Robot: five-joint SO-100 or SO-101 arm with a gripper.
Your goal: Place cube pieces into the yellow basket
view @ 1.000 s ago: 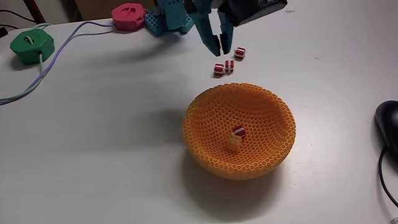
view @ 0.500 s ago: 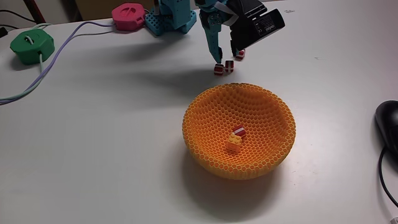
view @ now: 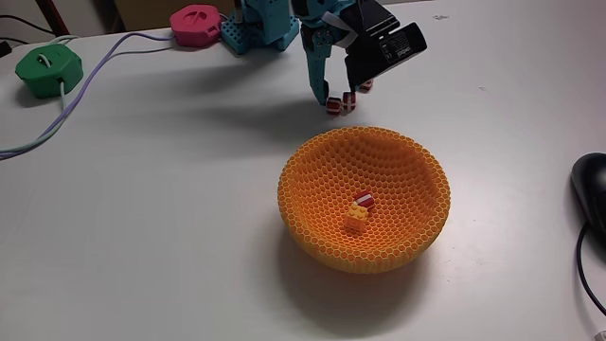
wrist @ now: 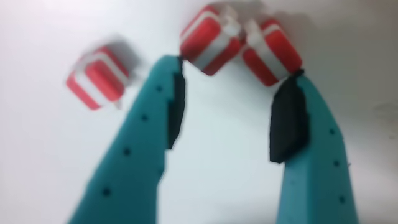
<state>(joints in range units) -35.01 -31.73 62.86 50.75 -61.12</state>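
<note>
Fingers of the teal gripper [wrist: 236, 68] stand apart in the wrist view, each with a black pad on its inner face, and their tips reach down to the white table [wrist: 217, 162]. The left fingertip touches the corner of a red-and-white striped cube [wrist: 210, 38], and the right fingertip touches a second striped cube [wrist: 270, 51]; these two cubes lie side by side, touching, just beyond the tips rather than between the fingers, so nothing is clamped. A third striped cube [wrist: 97, 76] lies apart to the left of the left finger, blurred. In the fixed view the gripper [view: 330, 95] points down from the teal arm [view: 317, 43], with a black camera block [view: 386, 52] on its right side, and two of the cubes [view: 339, 104] sit on the table at its tips; another red-and-white cube [view: 365, 86] peeks out just below the camera block. Near these, closer to the camera, stands the yellow basket [view: 312, 170], an orange-yellow honeycomb-mesh bowl. Inside it, near the bottom, a striped cube [view: 363, 201] rests against a yellow-orange piece [view: 356, 220]. To the left of the arm sits a pink puck-shaped device [view: 195, 24], and at the left edge a green one [view: 47, 71], both with pale cables [view: 90, 76] trailing over the table. A black mouse [view: 591, 189] lies at the right edge.
</note>
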